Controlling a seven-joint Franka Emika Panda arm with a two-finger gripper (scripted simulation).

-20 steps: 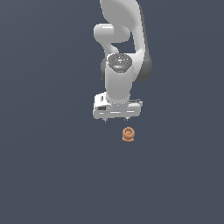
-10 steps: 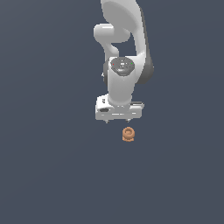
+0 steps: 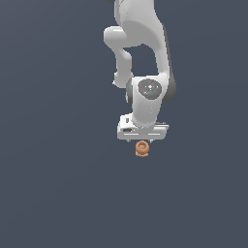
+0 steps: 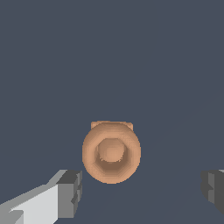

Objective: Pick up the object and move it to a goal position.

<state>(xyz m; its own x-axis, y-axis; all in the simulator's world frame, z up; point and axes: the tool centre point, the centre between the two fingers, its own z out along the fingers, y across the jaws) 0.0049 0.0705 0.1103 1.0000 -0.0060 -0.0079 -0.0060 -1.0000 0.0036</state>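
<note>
Orange-brown object point(image 4: 111, 152): sits on the dark floor, directly under the white hand, ring upward.
Gripper point(image 4: 142, 192): spread wide, fingers point(image 4: 70, 192) either side of the object, apart from it, likely for straddling.

White, glossy arm point(image 3: 140, 43) built from fat rounded segments, with dark grey bands at the joints.

Round grey cap point(image 3: 149, 89) on the wrist joint, flecked with tiny red and teal marks, possibly status lights or screws; too small to tell. Below it, a flat white hand block point(image 3: 143, 130) with thin dark slots and a small dark rectangle on its face. Seen from the wrist, blocky gripper point(image 4: 142, 192): white finger point(image 4: 37, 203) tipped with a faceted dark grey pad point(image 4: 70, 192).
</note>
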